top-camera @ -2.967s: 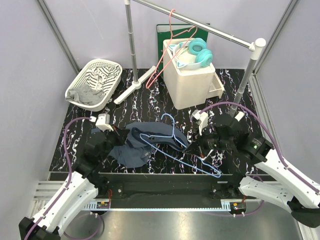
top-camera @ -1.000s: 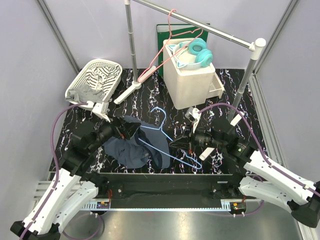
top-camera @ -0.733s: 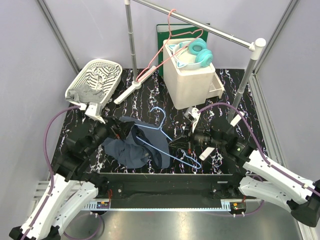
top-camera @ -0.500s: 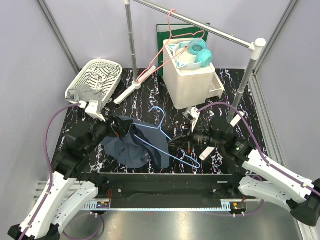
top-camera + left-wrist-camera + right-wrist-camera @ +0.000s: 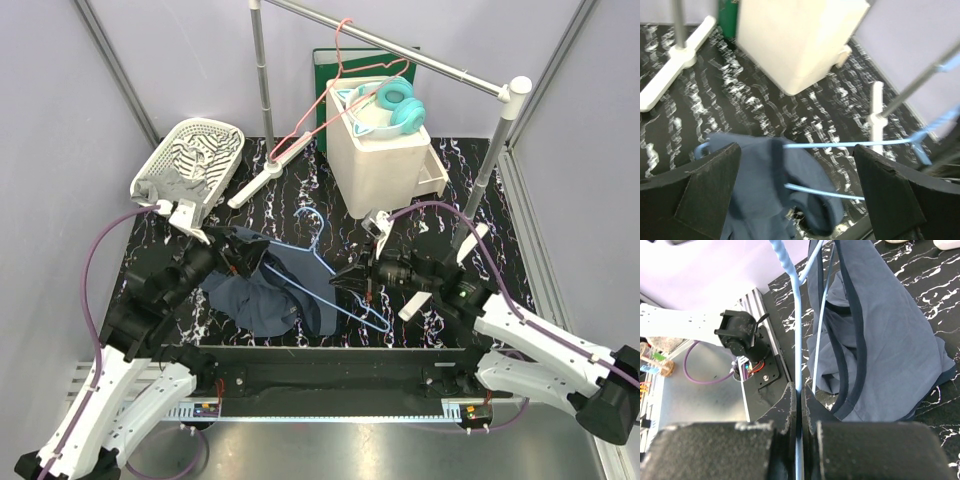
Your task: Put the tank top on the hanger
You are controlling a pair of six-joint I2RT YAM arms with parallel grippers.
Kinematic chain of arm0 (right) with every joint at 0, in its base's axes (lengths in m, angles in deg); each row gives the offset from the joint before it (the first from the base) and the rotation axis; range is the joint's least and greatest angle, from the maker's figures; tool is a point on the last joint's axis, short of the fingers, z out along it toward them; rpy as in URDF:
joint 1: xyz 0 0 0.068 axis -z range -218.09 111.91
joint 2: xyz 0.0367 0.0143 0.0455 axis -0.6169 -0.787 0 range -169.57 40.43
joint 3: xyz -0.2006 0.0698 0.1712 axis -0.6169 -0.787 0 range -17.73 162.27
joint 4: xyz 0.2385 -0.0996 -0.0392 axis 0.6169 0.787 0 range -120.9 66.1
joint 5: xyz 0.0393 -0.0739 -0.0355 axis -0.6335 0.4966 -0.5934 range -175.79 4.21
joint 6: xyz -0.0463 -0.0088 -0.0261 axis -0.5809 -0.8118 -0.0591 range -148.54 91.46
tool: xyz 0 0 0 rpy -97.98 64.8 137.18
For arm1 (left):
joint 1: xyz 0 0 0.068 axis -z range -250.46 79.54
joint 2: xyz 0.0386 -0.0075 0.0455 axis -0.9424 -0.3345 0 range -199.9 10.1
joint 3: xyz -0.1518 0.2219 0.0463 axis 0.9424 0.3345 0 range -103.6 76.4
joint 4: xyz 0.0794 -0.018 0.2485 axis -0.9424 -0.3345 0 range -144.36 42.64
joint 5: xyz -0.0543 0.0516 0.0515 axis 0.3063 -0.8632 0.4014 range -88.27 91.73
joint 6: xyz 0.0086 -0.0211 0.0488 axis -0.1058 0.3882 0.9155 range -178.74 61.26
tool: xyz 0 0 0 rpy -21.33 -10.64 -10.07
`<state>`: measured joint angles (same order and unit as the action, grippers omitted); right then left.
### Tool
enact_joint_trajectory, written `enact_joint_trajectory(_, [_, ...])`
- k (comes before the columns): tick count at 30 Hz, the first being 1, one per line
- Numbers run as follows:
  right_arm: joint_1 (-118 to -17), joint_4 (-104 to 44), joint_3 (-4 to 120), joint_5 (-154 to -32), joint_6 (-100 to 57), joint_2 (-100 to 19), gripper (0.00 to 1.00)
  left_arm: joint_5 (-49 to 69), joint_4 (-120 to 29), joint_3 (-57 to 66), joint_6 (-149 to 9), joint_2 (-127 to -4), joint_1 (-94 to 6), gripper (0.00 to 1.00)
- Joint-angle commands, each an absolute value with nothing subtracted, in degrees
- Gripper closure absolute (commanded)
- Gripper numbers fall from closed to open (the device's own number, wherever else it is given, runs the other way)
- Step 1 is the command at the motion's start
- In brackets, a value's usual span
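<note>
Threading, by the look of it. Held the hanger pinched fast between the closed fingers of the right gripper, tilted and aimed toward 9 o'clock, to feed one arm into the tank top heaped there. Had the left gripper spread wide above it, clasping nothing, probably waiting to pull a strap over.

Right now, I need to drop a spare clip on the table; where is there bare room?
Bare black marbled tabletop lies between the white rack foot and the white box. The centre is crowded: navy cloth tank top, light-blue triangular hanger, left gripper and right gripper.
</note>
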<state>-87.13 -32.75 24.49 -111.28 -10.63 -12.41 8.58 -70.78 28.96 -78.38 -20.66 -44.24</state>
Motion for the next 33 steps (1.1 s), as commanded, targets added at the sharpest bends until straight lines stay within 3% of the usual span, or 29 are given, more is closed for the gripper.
enact_joint_trajectory(1, [-87.4, -40.7, 25.6, -109.9, -8.9, -15.1, 1.00, 15.5, -62.2, 27.2, -79.7, -22.2, -43.2, 0.01])
enact_joint_trajectory(15, [-87.5, -51.2, 27.8, -110.7, -6.0, -24.8, 1.00, 11.5, -54.6, 28.6, -79.8, -28.8, -33.7, 0.01])
enact_joint_trajectory(23, [-87.6, -48.8, 26.3, -107.2, -6.7, -21.8, 1.00, -18.8, -64.8, 31.2, -79.2, -23.6, -33.2, 0.01])
enact_joint_trajectory(28, [-87.5, -45.5, 25.8, -104.9, -7.0, -19.2, 1.00, -24.3, -66.6, 36.3, -82.7, -19.0, -33.1, 0.01])
enact_joint_trajectory(33, [-87.5, -45.5, 25.1, -105.3, -6.3, -17.7, 1.00, -24.6, -65.7, 40.4, -83.5, -17.7, -33.2, 0.08])
